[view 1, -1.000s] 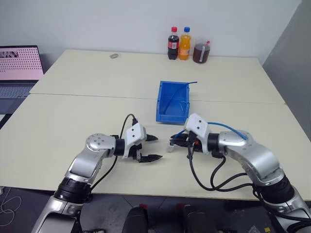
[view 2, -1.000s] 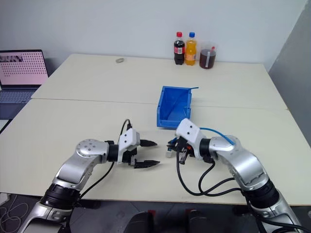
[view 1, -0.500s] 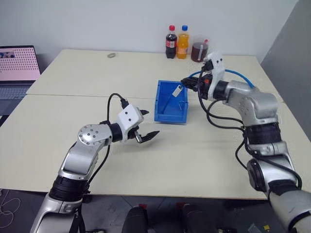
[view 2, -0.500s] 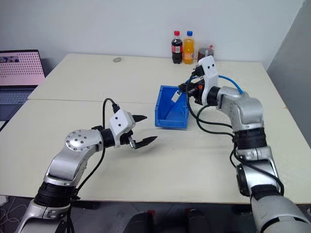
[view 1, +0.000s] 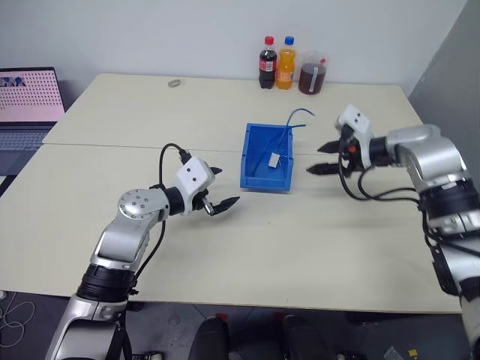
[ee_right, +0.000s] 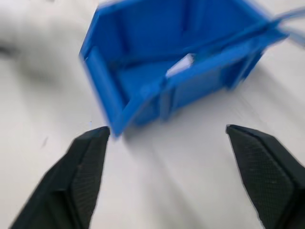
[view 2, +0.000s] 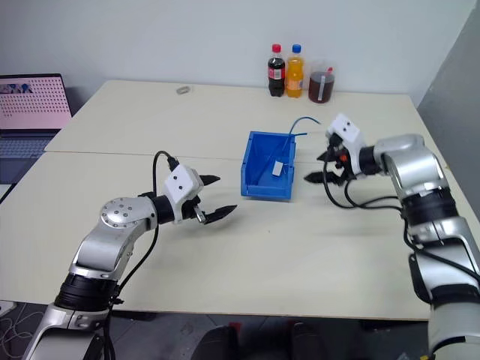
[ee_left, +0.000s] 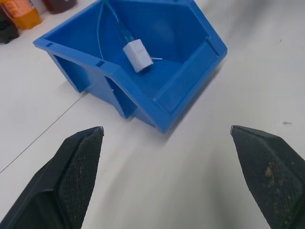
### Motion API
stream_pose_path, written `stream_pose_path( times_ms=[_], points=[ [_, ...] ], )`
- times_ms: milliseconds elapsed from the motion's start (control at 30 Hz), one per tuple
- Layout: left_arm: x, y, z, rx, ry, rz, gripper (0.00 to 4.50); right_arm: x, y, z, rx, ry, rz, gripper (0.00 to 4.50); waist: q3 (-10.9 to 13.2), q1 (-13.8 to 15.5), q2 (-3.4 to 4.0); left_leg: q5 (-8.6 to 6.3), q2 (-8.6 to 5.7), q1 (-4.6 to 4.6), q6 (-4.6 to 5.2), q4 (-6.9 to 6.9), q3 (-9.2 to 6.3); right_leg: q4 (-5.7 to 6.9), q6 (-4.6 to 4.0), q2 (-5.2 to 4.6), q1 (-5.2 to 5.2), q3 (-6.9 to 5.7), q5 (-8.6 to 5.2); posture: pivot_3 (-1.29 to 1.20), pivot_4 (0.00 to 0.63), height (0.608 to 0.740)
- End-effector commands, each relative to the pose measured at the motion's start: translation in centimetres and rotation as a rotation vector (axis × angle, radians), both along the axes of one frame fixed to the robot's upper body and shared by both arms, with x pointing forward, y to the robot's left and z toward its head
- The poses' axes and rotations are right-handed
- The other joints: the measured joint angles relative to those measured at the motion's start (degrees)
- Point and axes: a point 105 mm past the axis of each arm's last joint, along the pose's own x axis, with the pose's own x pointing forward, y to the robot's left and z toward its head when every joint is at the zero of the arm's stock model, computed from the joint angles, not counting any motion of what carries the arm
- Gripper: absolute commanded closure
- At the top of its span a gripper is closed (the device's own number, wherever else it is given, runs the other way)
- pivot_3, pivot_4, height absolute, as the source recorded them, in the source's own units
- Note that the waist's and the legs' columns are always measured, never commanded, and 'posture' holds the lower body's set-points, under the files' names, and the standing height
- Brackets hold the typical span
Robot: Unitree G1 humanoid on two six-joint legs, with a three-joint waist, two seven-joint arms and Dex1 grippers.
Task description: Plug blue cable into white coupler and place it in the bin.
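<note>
The blue bin (view 1: 256, 174) stands mid-table. Inside it lies the white coupler (view 1: 274, 159) with the blue cable (view 1: 291, 126) plugged into it; the cable rises over the bin's far right rim. In the left wrist view the coupler (ee_left: 137, 55) rests on the bin's floor with the cable (ee_left: 119, 26) leading away from it. My right gripper (view 1: 316, 159) hovers just right of the bin, open and empty. My left gripper (view 1: 226, 187) is open and empty too, at the bin's near left. The right wrist view looks at the bin (ee_right: 143, 47) and the coupler (ee_right: 180, 66).
A cola bottle (view 1: 267, 64), an orange bottle (view 1: 285, 64) and a cup of dark drink (view 1: 313, 75) stand at the table's far edge. A laptop (view 1: 26, 101) is at far left. A small round object (view 1: 175, 84) lies far back left.
My right gripper opened, let go of the coupler and cable over the bin, and drew away to the right. The coupler now lies in the bin. My left gripper edged forward.
</note>
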Motion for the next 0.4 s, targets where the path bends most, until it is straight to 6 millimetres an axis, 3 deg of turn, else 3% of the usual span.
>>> stream_pose_path(
  times_ms=[33, 200, 300, 400],
  points=[
    [0.6, 2.4, 1.7, -0.057, -0.029, 0.087, 0.00, -1.7, 1.3, 2.9, 0.104, -0.159, -0.004, 0.03, 0.01, -0.23, 0.01, 0.00, 0.00, 0.01, 0.00, 0.02, 0.01, 0.05, 0.00, 0.00, -0.01, 0.02, 0.00, 0.00, 0.150, 0.740],
    [0.4, 3.8, 2.0, -0.096, -0.026, 0.154, 0.00, -3.0, 1.7, 4.2, 0.277, -0.235, -0.127, 0.03, 0.01, -0.60, 0.00, 0.02, 0.01, 0.07, -0.03, 0.10, -0.08, 0.31, 0.01, 0.03, 0.01, 0.00, -0.01, 0.00, 0.150, 0.740],
    [0.2, 4.0, 2.3, -0.143, 0.005, 0.154, 0.00, -4.4, 1.8, 3.6, 0.312, -0.223, -0.153, 0.03, 0.00, -0.27, -0.02, 0.02, 0.00, 0.08, -0.03, 0.21, -0.11, 0.32, 0.02, 0.01, 0.09, -0.05, -0.01, 0.00, 0.150, 0.740],
    [0.0, 3.5, 2.5, -0.156, 0.020, 0.131, 0.00, -4.5, 1.9, 3.2, 0.316, -0.222, -0.174, 0.03, 0.00, 0.01, -0.02, 0.02, -0.02, 0.07, -0.03, 0.25, -0.09, 0.31, 0.06, -0.01, 0.09, -0.04, 0.00, 0.00, 0.150, 0.740]
  ],
)
